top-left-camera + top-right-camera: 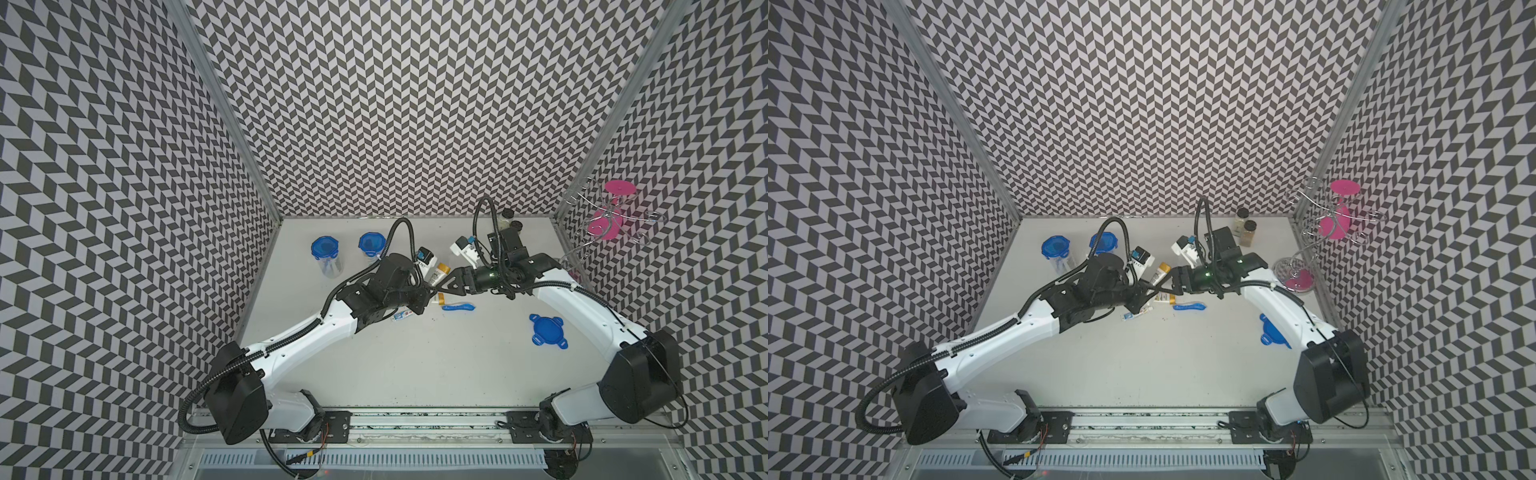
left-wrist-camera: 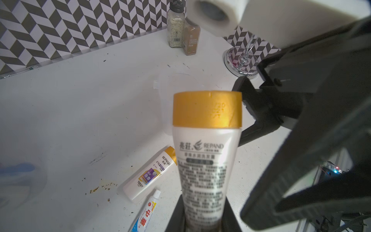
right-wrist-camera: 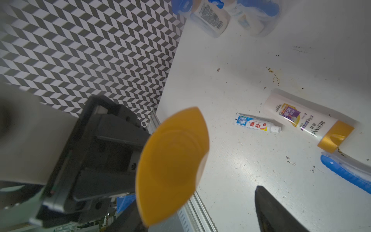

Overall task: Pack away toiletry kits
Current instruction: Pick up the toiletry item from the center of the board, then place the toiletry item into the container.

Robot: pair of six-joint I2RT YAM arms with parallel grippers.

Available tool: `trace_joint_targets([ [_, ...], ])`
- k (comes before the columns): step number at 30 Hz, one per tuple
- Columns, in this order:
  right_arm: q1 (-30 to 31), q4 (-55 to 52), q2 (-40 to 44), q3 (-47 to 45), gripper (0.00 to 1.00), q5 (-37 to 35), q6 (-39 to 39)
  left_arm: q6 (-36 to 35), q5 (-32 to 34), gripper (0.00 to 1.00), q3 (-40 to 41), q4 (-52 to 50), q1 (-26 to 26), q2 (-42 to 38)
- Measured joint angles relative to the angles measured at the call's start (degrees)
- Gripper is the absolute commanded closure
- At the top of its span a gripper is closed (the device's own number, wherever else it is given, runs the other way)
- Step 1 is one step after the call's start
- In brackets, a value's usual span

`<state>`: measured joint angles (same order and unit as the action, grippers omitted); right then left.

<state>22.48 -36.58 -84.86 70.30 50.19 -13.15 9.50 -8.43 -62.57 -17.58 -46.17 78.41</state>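
Observation:
My left gripper (image 2: 203,215) is shut on the lower end of a white tube (image 1: 436,276) with a gold cap (image 2: 206,109), held above the table. The cap points at my right gripper (image 3: 200,217), which stands open with the cap (image 3: 172,162) between its jaws; one finger (image 3: 277,211) is clear of it. On the table below lie a second gold-capped tube (image 1: 437,298), a toothpaste tube (image 1: 401,316) and a blue toothbrush (image 1: 457,307). A faint clear cup (image 2: 164,88) shows behind the held cap.
Two clear cups with blue lids (image 1: 325,249) (image 1: 371,243) stand at the back left. A loose blue lid (image 1: 547,330) lies front right. Two spice jars (image 1: 1246,226) and a wire stand (image 1: 1333,224) with pink discs occupy the back right corner.

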Motion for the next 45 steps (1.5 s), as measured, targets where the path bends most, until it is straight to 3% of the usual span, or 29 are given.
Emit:
trace_joint_targets([
  [6,0.0,5.2,-1.4,0.7,0.41,3.0,-3.0,-0.6,0.4,0.97,0.0,0.0,-1.0,0.0],
  [11,0.0,6.6,-1.6,0.7,0.74,3.3,-4.2,-1.0,1.1,0.96,0.0,-0.1,-1.5,0.0],
  [12,0.0,6.6,-1.6,0.8,0.82,3.3,-4.7,-1.2,1.4,0.93,0.0,-0.1,-1.5,0.0],
  [14,0.0,6.5,-1.6,1.0,0.99,2.7,-6.0,-1.7,2.3,0.73,0.0,0.0,-1.5,0.2],
  [18,0.1,3.0,-2.1,4.1,1.0,-1.3,-4.8,-1.3,2.5,0.25,-0.2,0.5,-1.3,1.3],
  [19,0.1,1.7,-2.4,6.1,1.0,-3.6,-3.7,-0.6,2.1,0.18,-0.3,0.6,-0.8,1.4],
  [22,0.1,-0.2,-2.7,12.2,1.0,-13.3,-0.3,2.0,-1.7,0.08,0.0,1.5,2.3,1.2],
  [27,-1.0,1.3,-2.4,14.4,1.0,-28.0,3.3,4.6,-5.7,0.06,1.7,2.3,9.8,0.4],
  [33,-1.7,2.3,-5.1,14.6,1.0,-39.8,7.1,3.1,-5.8,0.07,-1.2,-0.5,10.4,5.5],
  [45,-1.7,7.1,-9.1,14.6,1.0,-46.8,10.1,-1.0,-4.1,0.08,-9.4,-2.4,9.3,18.4],
])
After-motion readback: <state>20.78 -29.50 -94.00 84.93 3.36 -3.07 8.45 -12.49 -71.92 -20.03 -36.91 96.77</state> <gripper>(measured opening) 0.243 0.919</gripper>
